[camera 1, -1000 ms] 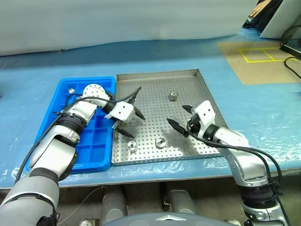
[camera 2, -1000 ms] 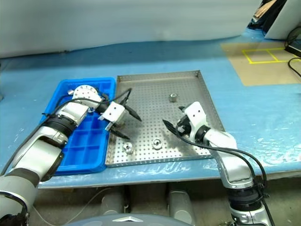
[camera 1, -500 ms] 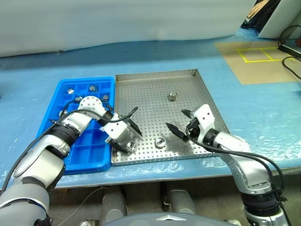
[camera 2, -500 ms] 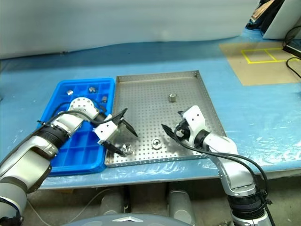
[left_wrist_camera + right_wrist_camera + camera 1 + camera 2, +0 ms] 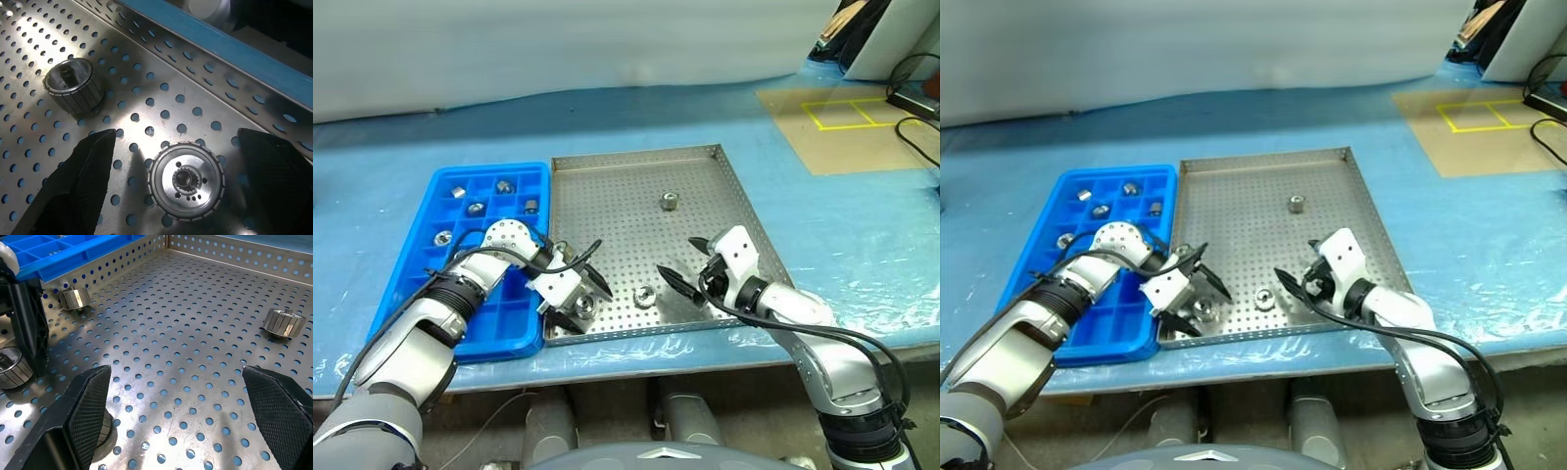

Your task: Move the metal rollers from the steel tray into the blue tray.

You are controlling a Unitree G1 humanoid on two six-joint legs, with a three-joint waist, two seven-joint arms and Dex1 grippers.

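Blue-covered table: left end effector (image 5: 166, 161), fingers apart, half hides one roller (image 5: 584, 305).

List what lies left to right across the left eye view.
Blue tray → left hand → steel tray → right hand → yellow table marking.

Left gripper (image 5: 576, 299) dropped toward near rim of steel tray (image 5: 705, 157), now straddling roller (image 5: 584, 305).
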